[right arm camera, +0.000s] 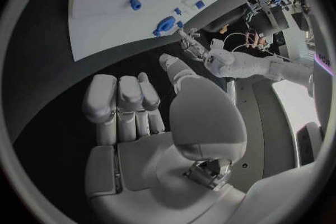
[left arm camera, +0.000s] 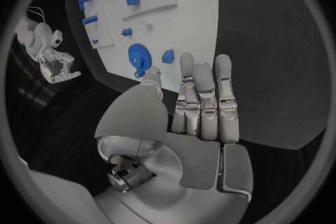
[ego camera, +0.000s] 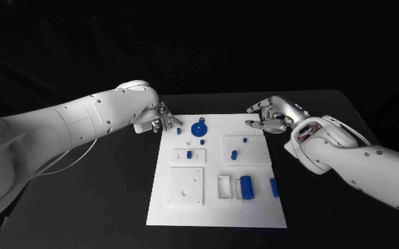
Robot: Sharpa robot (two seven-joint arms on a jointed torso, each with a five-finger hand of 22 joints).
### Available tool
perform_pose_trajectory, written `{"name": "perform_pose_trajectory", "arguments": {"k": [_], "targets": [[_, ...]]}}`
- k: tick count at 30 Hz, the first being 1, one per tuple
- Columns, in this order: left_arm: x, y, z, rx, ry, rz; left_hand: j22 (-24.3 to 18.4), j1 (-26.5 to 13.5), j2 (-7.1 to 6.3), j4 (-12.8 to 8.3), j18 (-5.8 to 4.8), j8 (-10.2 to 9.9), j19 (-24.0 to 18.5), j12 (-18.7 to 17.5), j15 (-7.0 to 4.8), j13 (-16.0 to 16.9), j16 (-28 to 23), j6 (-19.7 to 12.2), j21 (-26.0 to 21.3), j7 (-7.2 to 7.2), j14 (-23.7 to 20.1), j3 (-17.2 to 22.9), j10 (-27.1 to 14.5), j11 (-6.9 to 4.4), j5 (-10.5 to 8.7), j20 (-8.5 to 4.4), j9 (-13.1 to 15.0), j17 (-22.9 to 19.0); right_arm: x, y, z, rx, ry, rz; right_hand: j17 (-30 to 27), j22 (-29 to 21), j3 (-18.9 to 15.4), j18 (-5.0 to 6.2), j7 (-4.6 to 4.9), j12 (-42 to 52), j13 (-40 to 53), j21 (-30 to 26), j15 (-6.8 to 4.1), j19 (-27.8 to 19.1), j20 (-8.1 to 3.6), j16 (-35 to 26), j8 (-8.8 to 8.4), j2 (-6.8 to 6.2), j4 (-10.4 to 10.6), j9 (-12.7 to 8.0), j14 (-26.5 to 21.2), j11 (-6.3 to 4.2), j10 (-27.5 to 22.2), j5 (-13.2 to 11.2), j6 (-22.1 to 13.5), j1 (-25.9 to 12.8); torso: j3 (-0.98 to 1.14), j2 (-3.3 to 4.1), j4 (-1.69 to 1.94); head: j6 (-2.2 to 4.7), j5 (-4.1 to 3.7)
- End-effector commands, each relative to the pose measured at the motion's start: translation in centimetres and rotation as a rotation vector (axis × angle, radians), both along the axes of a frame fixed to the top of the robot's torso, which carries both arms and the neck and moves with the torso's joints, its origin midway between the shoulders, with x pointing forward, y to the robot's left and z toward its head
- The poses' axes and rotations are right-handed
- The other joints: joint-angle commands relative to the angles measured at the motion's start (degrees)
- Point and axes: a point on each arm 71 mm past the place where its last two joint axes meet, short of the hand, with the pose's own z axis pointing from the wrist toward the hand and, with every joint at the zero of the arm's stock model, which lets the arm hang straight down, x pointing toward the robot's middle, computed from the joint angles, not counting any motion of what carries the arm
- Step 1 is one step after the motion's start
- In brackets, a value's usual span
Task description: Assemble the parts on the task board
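White task board (ego camera: 218, 214) lay mid-table on the black table (ego camera: 100, 203). Left hand (ego camera: 158, 119) hovered at the board's far left corner, fingers straight and together, holding nothing, just beside a blue gear (ego camera: 199, 128) and a small blue block (ego camera: 179, 130). Right hand (ego camera: 273, 115) hovered at the far right corner, fingers loosely curled, empty. Blue cylinder (ego camera: 246, 187) sat near the board's near edge

The tabletop (ego camera: 100, 203) is black and matte, with a straight far edge and a rounded far-right corner. Beyond that edge the background is uniformly dark (no wall, floor or window can be made out). Lighting falls from above onto the central area of the tabletop; its outer margins remain dim.
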Motion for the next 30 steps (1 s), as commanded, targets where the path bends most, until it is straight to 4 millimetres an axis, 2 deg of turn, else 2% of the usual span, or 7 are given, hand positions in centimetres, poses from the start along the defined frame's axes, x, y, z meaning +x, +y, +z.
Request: {"name": "perform_pose_trajectory", "arguments": {"k": [1,12,14,17,19,30], "targets": [[-0.09,-0.43,-0.21,-0.007,0.031,-0.038,1.14,-0.10,0.64,-0.33,-0.42,0.02,0.11,-0.05,-0.13,0.09,0.47,0.48,-0.22,-0.16,-0.45,-0.13,2.04,0.25,0.27,0.29,-0.06,-0.06,-0.03,0.17,0.00,-0.003,-0.001,0.012,-0.02,7.98,0.29,0.55,0.21,-0.30,-0.04,-0.03,-0.02,2.45,0.15,-0.23,-0.22,-0.03,-0.16,-0.09,-0.01,-0.07,-0.18,0.32,-0.01,-0.50,0.03,-0.01,0.03,-0.06,-0.10],[-0.22,-0.93,-0.40,-0.025,0.057,-0.059,1.17,-0.31,1.79,-0.29,-0.42,-0.01,0.01,0.17,-0.18,0.17,0.69,0.69,-0.13,-0.19,-0.54,-0.37,2.13,0.37,0.55,0.28,-0.29,-0.04,-0.02,0.24,0.01,-0.005,-0.001,0.013,-0.01,7.98,0.33,0.55,0.21,-0.33,-0.06,-0.01,-0.01,2.45,0.15,-0.23,-0.22,-0.05,-0.25,-0.09,-0.02,-0.07,-0.21,0.56,-0.01,-0.52,0.05,-0.04,0.06,-0.01,-0.12],[-0.25,-0.99,-0.44,-0.025,0.063,-0.064,1.17,-0.05,2.45,-1.02,-0.42,-0.03,-0.05,0.23,-0.19,0.15,0.81,0.80,-0.01,-0.22,-0.58,-0.77,2.12,0.33,1.43,0.27,-0.52,-0.05,-0.02,0.25,0.01,-0.005,-0.001,0.014,-0.01,7.98,0.34,0.55,0.21,-0.34,-0.07,-0.01,-0.01,2.45,0.15,-0.22,-0.22,-0.04,-0.25,-0.09,-0.02,-0.07,-0.21,0.58,-0.01,-0.51,0.06,-0.03,0.06,0.01,-0.11],[-0.29,-1.07,-0.53,-0.026,0.069,-0.070,1.16,0.70,2.85,-1.71,-0.42,-0.08,-0.12,0.20,-0.20,0.12,0.83,0.70,0.02,-0.18,-0.61,-0.64,2.11,0.36,4.78,0.26,-0.73,-0.07,-0.02,0.27,0.01,-0.005,-0.001,0.014,0.03,7.98,0.36,0.55,0.22,-0.30,-0.03,0.00,-0.02,2.45,0.14,-0.16,-0.23,-0.06,-0.27,-0.09,0.00,-0.07,-0.19,0.72,0.00,-0.55,0.04,0.00,0.06,0.03,-0.11],[-0.31,-1.11,-0.59,-0.027,0.072,-0.073,1.16,1.01,3.16,-2.20,-0.42,-0.08,-0.15,0.16,-0.20,0.09,0.83,0.69,0.06,-0.18,-0.64,-0.70,2.10,0.35,5.56,0.27,-0.95,-0.09,-0.02,0.28,0.01,-0.005,-0.001,0.014,0.03,7.98,0.36,0.55,0.22,-0.30,-0.03,0.00,-0.02,2.45,0.14,-0.16,-0.23,-0.06,-0.27,-0.09,0.00,-0.07,-0.19,0.72,0.00,-0.55,0.04,0.02,0.04,0.05,-0.09],[-0.42,-1.41,-1.01,-0.035,0.086,-0.083,1.16,2.24,4.56,-3.83,-0.42,-0.06,-0.23,0.14,-0.25,0.05,0.89,1.05,0.17,-0.28,-0.71,-0.51,2.15,0.34,6.30,0.24,-1.53,-0.12,-0.01,0.31,0.00,-0.006,0.000,0.015,-0.02,7.99,0.51,0.55,0.21,-0.31,-0.05,0.03,-0.02,2.45,0.14,-0.24,-0.22,-0.05,-0.37,-0.09,-0.03,-0.08,-0.20,1.00,0.01,-0.56,0.04,0.06,0.04,-0.01,-0.24]]}}
